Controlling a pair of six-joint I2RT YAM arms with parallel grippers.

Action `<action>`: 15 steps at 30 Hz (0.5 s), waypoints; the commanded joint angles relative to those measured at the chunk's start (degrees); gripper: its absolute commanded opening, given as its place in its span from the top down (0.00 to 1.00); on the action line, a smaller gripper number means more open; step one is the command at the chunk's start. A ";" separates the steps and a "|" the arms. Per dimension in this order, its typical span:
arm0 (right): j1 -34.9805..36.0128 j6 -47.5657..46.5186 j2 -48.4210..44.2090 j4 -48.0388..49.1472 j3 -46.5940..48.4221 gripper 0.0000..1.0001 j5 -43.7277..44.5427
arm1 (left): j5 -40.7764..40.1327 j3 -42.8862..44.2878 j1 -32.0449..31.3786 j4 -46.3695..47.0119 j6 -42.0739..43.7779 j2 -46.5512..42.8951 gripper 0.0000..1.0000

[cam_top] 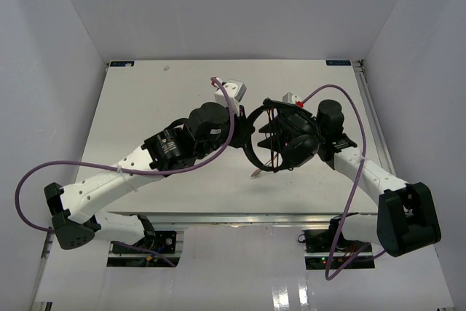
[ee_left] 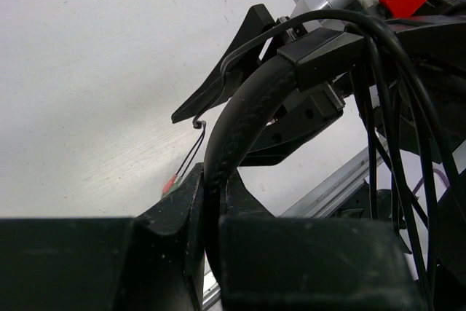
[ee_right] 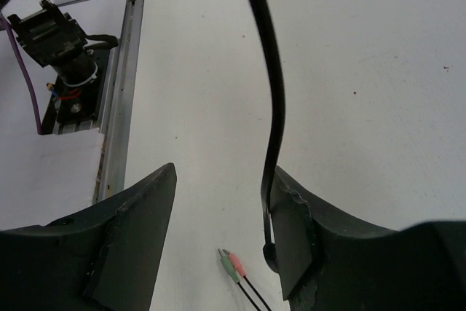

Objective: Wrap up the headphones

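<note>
Headphones (cam_top: 298, 149), black, over-ear and thin-banded, hang above the white table (cam_top: 145, 100) between both arms. The left wrist view shows the left gripper (ee_left: 215, 194) pinching the padded headband (ee_left: 240, 114), thin black cable (ee_left: 373, 143) looped over it. The right wrist view shows the right gripper (ee_right: 226, 180) spread wide, green and pink plugs (ee_right: 231, 264) beneath.

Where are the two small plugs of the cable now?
In the right wrist view the plugs show low at centre, between the right gripper's spread fingers, over the white table; contact unclear.
</note>
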 commanded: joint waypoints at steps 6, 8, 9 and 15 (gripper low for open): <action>-1.08 -17.56 3.38 -10.84 3.19 0.34 -7.24 | -0.80 1.78 -0.36 4.39 -0.74 -3.83 1.00; -1.02 -20.67 4.91 -14.10 4.46 0.34 -8.44 | -0.70 1.95 -0.36 4.36 -0.58 -3.88 1.00; -1.02 -22.56 5.44 -15.39 4.99 0.34 -9.04 | -0.59 2.09 -0.36 4.40 -0.47 -3.88 1.00; -1.07 -34.22 9.16 -22.73 8.18 0.34 -9.32 | -0.24 2.54 -0.36 4.49 -0.16 -4.37 1.00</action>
